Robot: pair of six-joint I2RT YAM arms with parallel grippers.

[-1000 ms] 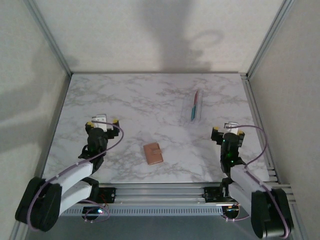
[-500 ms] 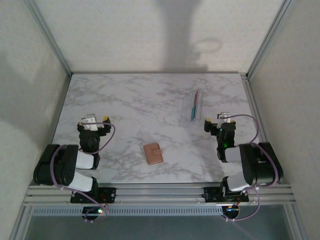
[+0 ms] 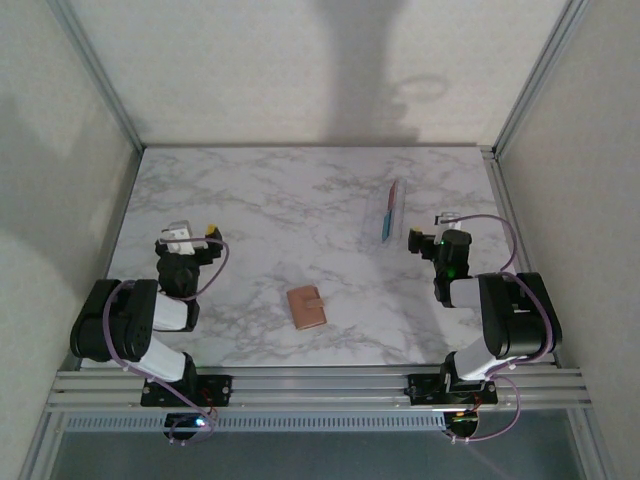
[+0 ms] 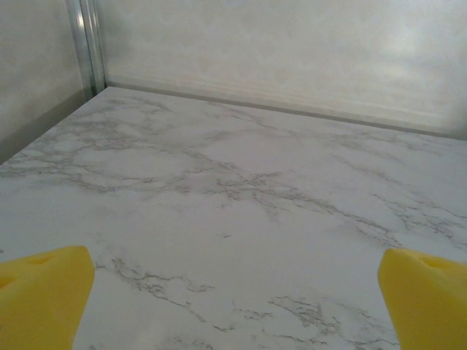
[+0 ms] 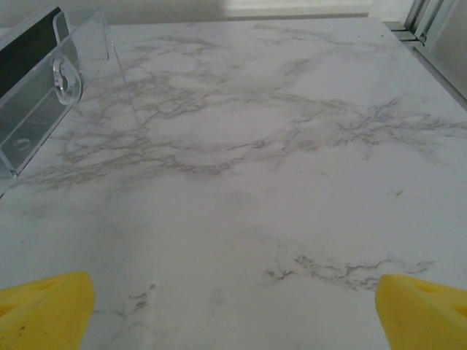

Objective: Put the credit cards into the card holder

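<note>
Between left tool (image 3: 193, 233) and right tool (image 3: 431, 229), card holder (image 3: 307, 307) lies on bare desk (image 3: 270, 200) near its front edge. Both tools gape wide, empty.

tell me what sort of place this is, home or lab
Most likely a lab robot test cell: a marble-pattern tabletop boxed in by plain white panels on aluminium framing, a left arm and right arm bolted to the near rail, and a card holder and credit cards laid out.

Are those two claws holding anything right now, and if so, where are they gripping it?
Nothing is held. The left gripper and right gripper both stand open over bare table; the card holder lies untouched between the arms.
</note>
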